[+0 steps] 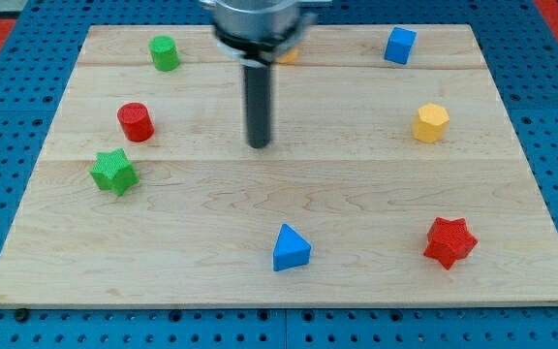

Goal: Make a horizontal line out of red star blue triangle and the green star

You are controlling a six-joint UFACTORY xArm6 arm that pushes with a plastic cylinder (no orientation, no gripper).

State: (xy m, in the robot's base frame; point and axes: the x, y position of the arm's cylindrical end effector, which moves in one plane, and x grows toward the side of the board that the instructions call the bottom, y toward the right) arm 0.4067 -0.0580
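Observation:
The red star (449, 241) lies near the board's bottom right. The blue triangle (290, 248) lies at the bottom middle, well to the left of the red star and at about the same height. The green star (114, 172) lies at the left, higher up than both. My tip (259, 144) rests on the board's middle, above the blue triangle and far to the right of the green star. It touches no block.
A red cylinder (136, 121) stands just above the green star. A green cylinder (165, 52) is at the top left, a blue cube (400, 45) at the top right, a yellow hexagon (431, 123) at the right. A yellow block (289, 55) shows partly behind the arm.

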